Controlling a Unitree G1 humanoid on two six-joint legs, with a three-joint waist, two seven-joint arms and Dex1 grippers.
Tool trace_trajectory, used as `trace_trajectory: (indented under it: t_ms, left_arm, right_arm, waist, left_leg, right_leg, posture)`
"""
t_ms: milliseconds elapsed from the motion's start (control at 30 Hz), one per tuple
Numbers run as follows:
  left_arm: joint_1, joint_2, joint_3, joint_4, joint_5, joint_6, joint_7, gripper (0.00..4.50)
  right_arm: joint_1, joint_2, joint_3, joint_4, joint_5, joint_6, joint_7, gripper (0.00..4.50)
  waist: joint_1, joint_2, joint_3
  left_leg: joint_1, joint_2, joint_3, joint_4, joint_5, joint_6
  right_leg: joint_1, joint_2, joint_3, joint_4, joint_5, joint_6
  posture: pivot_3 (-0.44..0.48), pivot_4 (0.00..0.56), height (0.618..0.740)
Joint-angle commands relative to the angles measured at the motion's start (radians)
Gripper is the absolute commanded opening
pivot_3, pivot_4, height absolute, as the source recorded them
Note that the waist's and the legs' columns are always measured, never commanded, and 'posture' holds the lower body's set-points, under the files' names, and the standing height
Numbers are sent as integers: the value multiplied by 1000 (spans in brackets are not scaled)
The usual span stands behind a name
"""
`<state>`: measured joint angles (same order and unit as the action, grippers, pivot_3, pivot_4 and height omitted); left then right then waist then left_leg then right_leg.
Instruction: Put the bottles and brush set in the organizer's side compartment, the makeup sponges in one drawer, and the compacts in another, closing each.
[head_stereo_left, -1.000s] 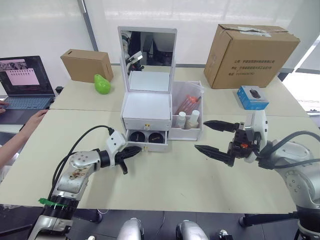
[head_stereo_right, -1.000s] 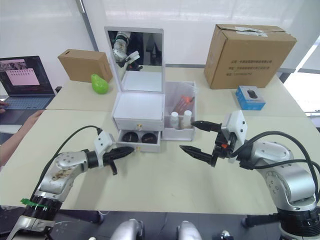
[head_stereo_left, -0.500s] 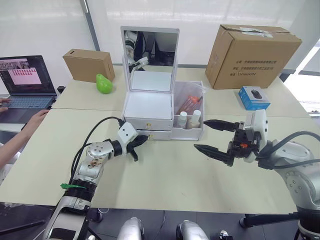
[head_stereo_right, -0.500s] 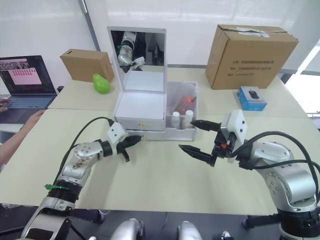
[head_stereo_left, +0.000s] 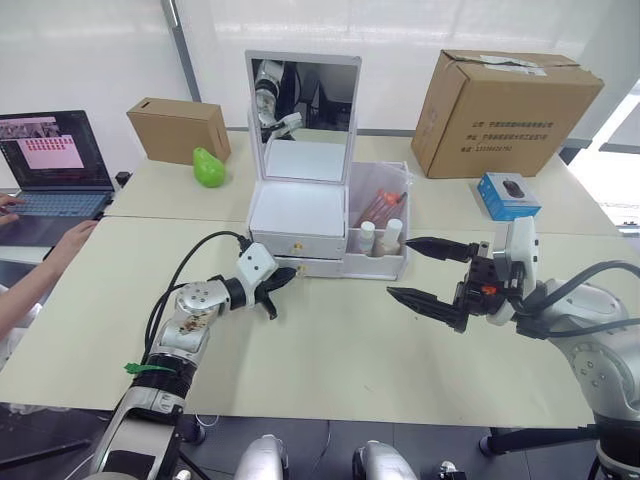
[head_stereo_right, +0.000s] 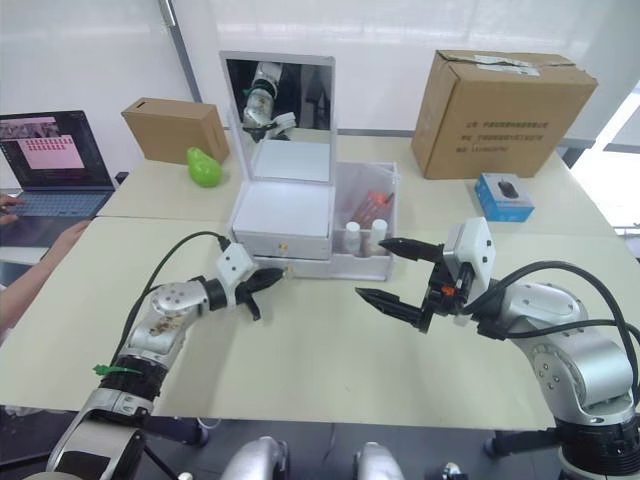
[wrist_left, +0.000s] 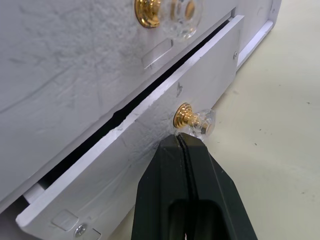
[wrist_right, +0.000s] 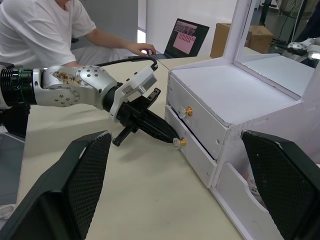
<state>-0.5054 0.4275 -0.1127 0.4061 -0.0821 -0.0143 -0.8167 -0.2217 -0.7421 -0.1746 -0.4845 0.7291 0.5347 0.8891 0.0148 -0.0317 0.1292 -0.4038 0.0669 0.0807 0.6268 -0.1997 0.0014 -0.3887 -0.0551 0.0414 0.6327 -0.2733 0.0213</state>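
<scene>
The white organizer (head_stereo_left: 298, 215) stands mid-table with its mirror lid upright. My left gripper (head_stereo_left: 285, 281) is shut, its tips (wrist_left: 178, 140) pressed against the gold knob (wrist_left: 186, 117) of the lower drawer (wrist_left: 150, 165), which stands a narrow crack ajar. The upper drawer (head_stereo_left: 297, 246) is shut. Two white bottles (head_stereo_left: 366, 238) and the brush set (head_stereo_left: 378, 208) sit in the side compartment (head_stereo_left: 375, 268). My right gripper (head_stereo_left: 399, 268) hangs open and empty just right of that bin. The compacts and makeup sponges are hidden.
A large cardboard box (head_stereo_left: 510, 98) and a small blue box (head_stereo_left: 505, 194) stand at the back right. A smaller cardboard box (head_stereo_left: 178, 128) and a green object (head_stereo_left: 209, 167) are back left. A laptop (head_stereo_left: 50, 160) and a person's hand (head_stereo_left: 70, 240) are at the far left.
The lower drawer, open a second ago with two black compacts showing, has been pushed almost shut by my left gripper. The right arm has not moved.
</scene>
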Motion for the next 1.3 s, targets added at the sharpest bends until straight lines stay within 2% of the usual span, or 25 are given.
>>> trace_trajectory:
  t_ms: [33, 500, 633, 700, 833, 933, 1033, 1100, 1300]
  left_arm:
    - [-5, 39, 49, -26, -23, 13, -6, 22]
    - [12, 52, 72, -62, -41, 43, -12, 22]
    - [50, 82, 105, -131, -111, 103, -71, 22]
    - [94, 123, 157, -221, -206, 174, -139, 22]
    - [233, 287, 313, -432, -431, 374, -283, 22]
    - [321, 414, 448, -479, -498, 440, -328, 22]
    - [394, 509, 567, -472, -533, 484, -365, 610]
    - [433, 546, 627, -453, -530, 483, -374, 1205]
    - [478, 583, 720, -359, -489, 429, -374, 3150]
  right_arm:
    - [-10, -14, -28, -35, 19, 4, -7, 4500]
    - [-6, -12, -26, -40, 29, 12, -16, 4500]
    - [16, -25, -54, -33, 27, 14, -9, 4500]
    - [43, -41, -93, -19, 25, 11, -2, 4500]
    - [151, -91, -227, 30, 10, -2, 36, 4500]
    - [245, -120, -346, 80, -3, -19, 71, 4500]
    - [332, -124, -454, 128, -2, -40, 112, 4500]
    - [386, -118, -506, 181, -19, -68, 141, 4500]
    - [453, -114, -560, 346, -75, -157, 198, 4500]
  waist:
    - [-4, 0, 0]
    - [-2, 0, 0]
    - [-4, 0, 0]
    - [-6, 0, 0]
    - [-15, 0, 0]
    - [-18, 1, 0]
    - [-12, 1, 0]
    - [-8, 1, 1]
    - [-4, 2, 1]
  left_leg:
    - [0, 0, 0, 0, 0, 0]
    - [0, 0, 0, 0, 0, 0]
    - [0, 0, 0, 0, 0, 0]
    - [0, 1, 0, -1, 0, 0]
    - [0, 2, 0, -2, 0, 0]
    - [3, 2, 1, -3, 0, 0]
    - [4, 1, 2, -3, 0, 0]
    - [4, 1, 2, -3, 0, 0]
    - [5, 2, 4, -4, 0, -1]
  right_leg:
    - [0, 0, 0, 0, 0, 0]
    - [0, 0, 0, 0, 0, 0]
    - [0, 0, 0, 0, 0, 0]
    - [0, 0, 0, 0, 0, 0]
    - [-1, 0, 0, 0, -1, -1]
    - [0, 0, 0, 0, -1, -2]
    - [1, -1, 0, -1, -2, -1]
    - [1, -2, 0, -1, -2, -1]
    - [0, -4, 0, -2, -6, -8]
  posture:
    - [0, 150, 740]
    - [0, 150, 740]
    - [0, 150, 740]
    - [0, 150, 740]
    - [0, 150, 740]
    - [0, 150, 740]
    - [0, 150, 740]
    - [0, 150, 740]
    - [0, 150, 740]
